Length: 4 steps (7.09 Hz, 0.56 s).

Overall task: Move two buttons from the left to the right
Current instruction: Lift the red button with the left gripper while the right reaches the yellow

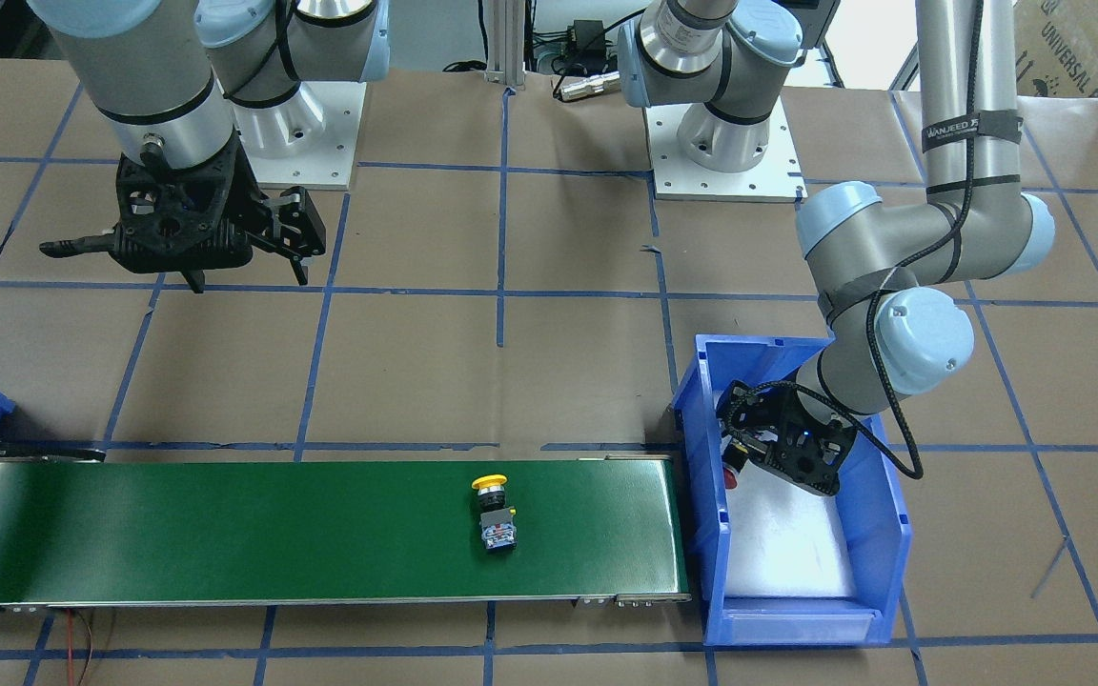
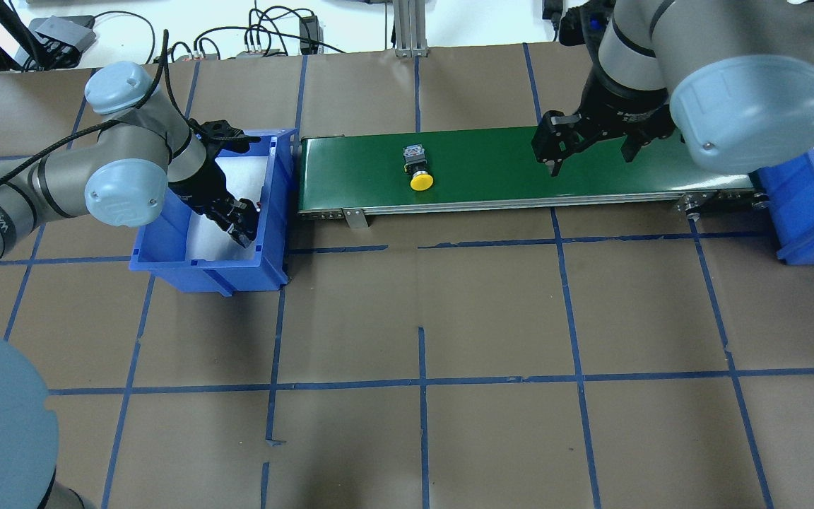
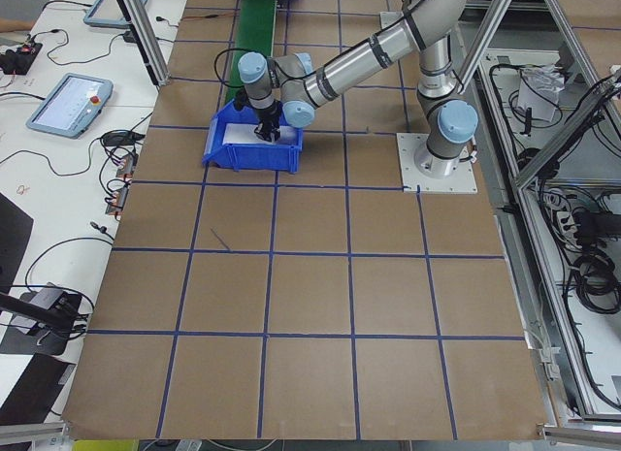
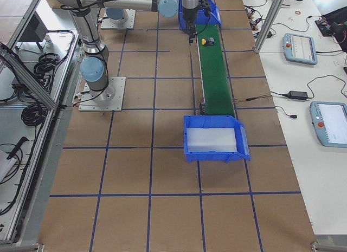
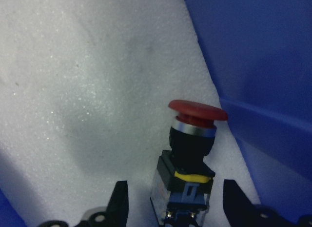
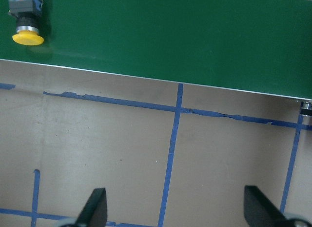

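Red button [image 5: 191, 149], mushroom-capped, on grainy foam [image 5: 73, 90]

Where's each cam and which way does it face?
Front-facing: across the table, looking back; left arm, right arm.
Overhead: behind and above, looking forward-down; both arms.
Exterior left: table's left end, looking along it; left arm.
Exterior right: table's right end, likewise; right arm.
Left wrist: down into bin at red button; left claw.
Right wrist: down at belt edge; right claw.
Shared: front-facing and overhead show yellow button on belt.
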### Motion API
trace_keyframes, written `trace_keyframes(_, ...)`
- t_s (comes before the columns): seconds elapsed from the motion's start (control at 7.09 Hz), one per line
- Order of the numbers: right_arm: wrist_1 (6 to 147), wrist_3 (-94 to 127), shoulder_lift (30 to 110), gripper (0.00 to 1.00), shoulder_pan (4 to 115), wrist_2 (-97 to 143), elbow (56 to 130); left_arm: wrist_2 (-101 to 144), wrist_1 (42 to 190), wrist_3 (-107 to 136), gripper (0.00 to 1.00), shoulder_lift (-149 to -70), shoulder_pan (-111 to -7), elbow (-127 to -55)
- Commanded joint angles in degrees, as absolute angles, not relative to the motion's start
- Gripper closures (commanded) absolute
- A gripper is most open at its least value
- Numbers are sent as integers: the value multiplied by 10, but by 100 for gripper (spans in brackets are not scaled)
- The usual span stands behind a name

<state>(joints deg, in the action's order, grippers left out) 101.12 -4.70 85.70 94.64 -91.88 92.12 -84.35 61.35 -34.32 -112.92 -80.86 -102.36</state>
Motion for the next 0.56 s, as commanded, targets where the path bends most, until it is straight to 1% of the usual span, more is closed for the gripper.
trace_keyframes(0.0,1020,-30,749,0,982,-922,803,-843,614,-338,61,-1128,-809,-1014)
trace_keyframes(0.14,1020,-26,711,0,989,-922,768,-852,616,-341,64,-1118,-809,-1012)
trace_keyframes(0.28,1021,-16,700,0,990,-883,766,-852,620,-324,66,-1110,-809,-998)
trace_keyframes(0.42,1032,-12,675,0,989,-849,764,-851,658,-271,66,-1096,-809,-971)
